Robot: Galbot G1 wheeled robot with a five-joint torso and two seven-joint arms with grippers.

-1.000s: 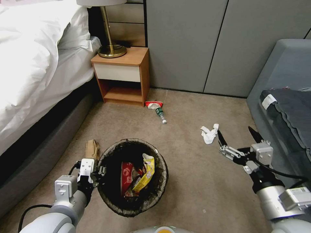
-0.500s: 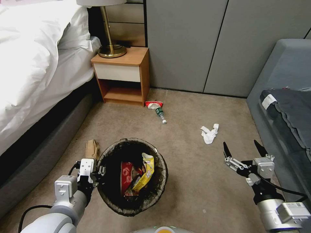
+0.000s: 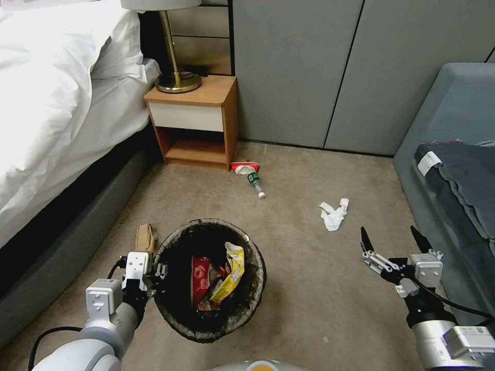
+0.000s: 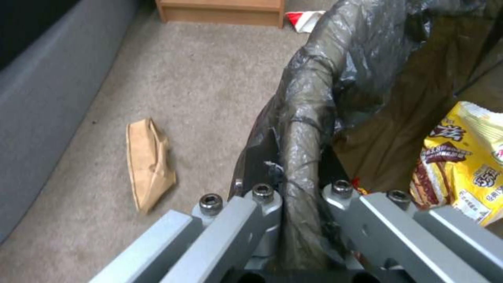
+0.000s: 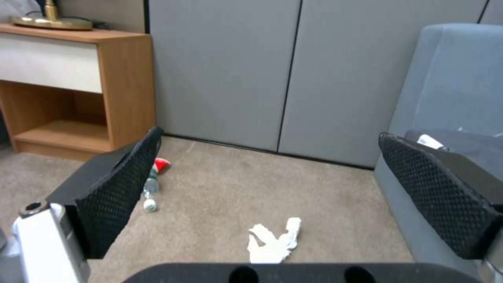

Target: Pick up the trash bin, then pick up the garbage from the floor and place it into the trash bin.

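Carpeted bedroom floor, left gripper apparently pinching trash bin rim, right gripper raised, fingers spread.

A bedroom — white-sheeted bed, wooden nightstand with brass lamp, carpeted floor.

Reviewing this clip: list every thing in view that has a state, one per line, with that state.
Round plastic trash bin with dark bag liner: upright, held by its rim, holding packets.
Left hand: shut on the bin's rim.
Right hand: open, empty, above the carpet.
White crumpled tissue: on the carpet.
Small clear plastic bottle: lying on its side.
Red crumpled packet: on the floor by the nightstand.
Brown paper bag: flat beside the bin.
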